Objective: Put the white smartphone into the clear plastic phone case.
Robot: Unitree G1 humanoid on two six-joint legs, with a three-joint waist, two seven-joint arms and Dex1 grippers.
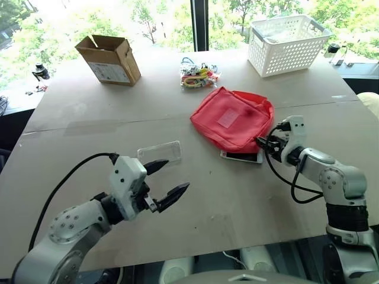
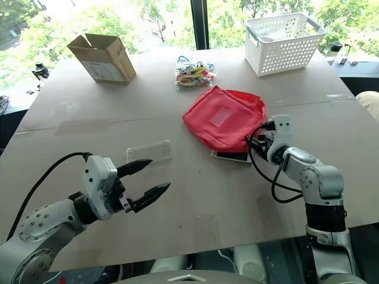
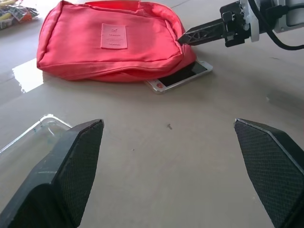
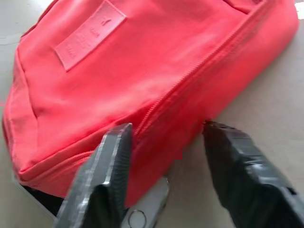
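Head views: the white smartphone lies flat on the table, half tucked under the near edge of the red pouch, its long axis running along that edge. The right gripper sits at the pouch's near right corner, far closer than the left gripper, which hovers wide apart near the clear plastic phone case, well left of the pouch.

Left wrist view: the phone pokes out from under the pouch.

Right wrist view: the right fingers, partly closed, straddle the pouch edge, clamped on nothing I can make out, with the phone just beneath.
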